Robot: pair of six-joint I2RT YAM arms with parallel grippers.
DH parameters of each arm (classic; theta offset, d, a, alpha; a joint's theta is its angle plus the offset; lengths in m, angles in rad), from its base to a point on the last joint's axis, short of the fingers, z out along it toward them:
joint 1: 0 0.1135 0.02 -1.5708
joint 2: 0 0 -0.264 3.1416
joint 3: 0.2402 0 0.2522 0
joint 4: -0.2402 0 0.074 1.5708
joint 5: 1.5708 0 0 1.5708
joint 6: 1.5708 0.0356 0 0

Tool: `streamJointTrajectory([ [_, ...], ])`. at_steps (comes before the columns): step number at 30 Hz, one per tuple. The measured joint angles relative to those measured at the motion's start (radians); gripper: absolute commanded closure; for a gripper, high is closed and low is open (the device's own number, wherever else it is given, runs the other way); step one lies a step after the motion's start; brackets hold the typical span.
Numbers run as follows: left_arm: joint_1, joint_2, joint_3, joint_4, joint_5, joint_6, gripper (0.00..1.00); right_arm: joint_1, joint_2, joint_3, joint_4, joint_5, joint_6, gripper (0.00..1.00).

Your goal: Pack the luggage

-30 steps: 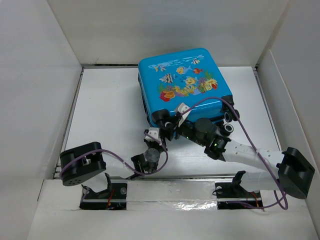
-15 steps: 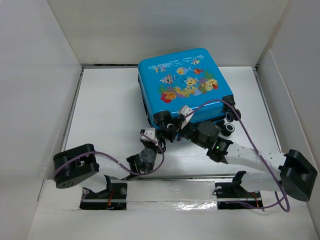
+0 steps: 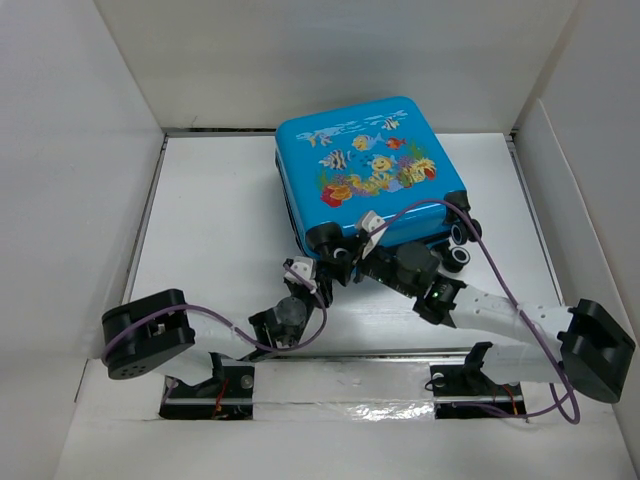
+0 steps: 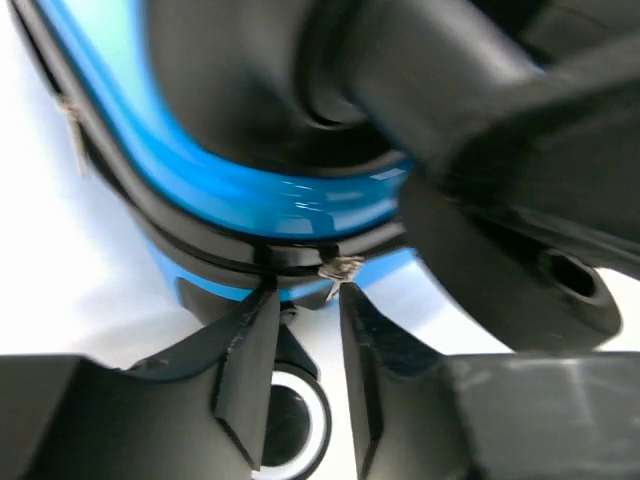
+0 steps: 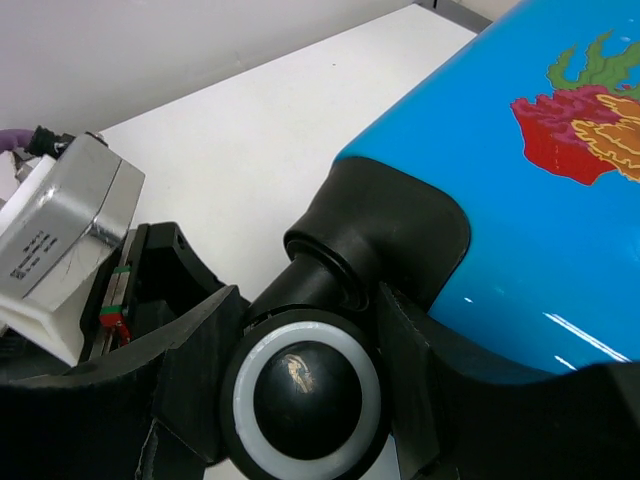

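Note:
The luggage (image 3: 365, 165) is a bright blue hard-shell suitcase with fish print. It lies closed and flat on the table, wheels toward the arms. My right gripper (image 3: 348, 250) is shut on its front left black-and-white wheel (image 5: 305, 395), one finger on each side (image 5: 310, 295). My left gripper (image 3: 315, 263) sits just left of it at the same corner. In the left wrist view its fingers (image 4: 305, 292) stand a narrow gap apart. Their tips are at the black zipper seam of the blue shell (image 4: 230, 190). A small metal zipper pull (image 4: 341, 268) rests at the right fingertip.
Two more wheels (image 3: 459, 250) stick out at the suitcase's front right corner. White walls enclose the table (image 3: 215, 210) on the left, back and right. A purple cable loops over the right arm (image 3: 500, 310). Both arms crowd the suitcase's near edge.
The left arm's elbow has dropped down and left, and its gripper has edged closer to the suitcase corner. The right gripper stays on the wheel. The suitcase has not moved.

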Motion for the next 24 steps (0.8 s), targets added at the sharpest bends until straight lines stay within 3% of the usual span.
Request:
streamJointTrajectory([
  [3,0.0,0.009,0.008,0.001,0.031,0.002,0.66,0.0,0.006,0.003,0.0,-0.003,0.0,1.0],
  [7,0.0,0.029,0.026,0.0,0.066,0.008,0.71,0.0,0.011,0.005,0.003,-0.004,0.001,1.0],
  [11,0.0,0.042,0.034,-0.008,0.075,0.002,0.6,0.0,0.015,0.006,0.007,-0.005,0.002,1.0],
  [13,-0.001,0.053,0.039,-0.011,0.059,-0.004,0.59,0.0,0.015,0.006,0.007,-0.007,0.001,1.0],
  [16,-0.006,0.079,0.057,-0.029,0.011,-0.008,0.64,-0.002,0.014,0.006,0.008,-0.008,-0.001,1.0],
  [24,-0.035,0.116,0.115,-0.033,-0.103,-0.007,0.97,-0.009,0.019,0.007,0.024,0.001,-0.003,1.0],
])
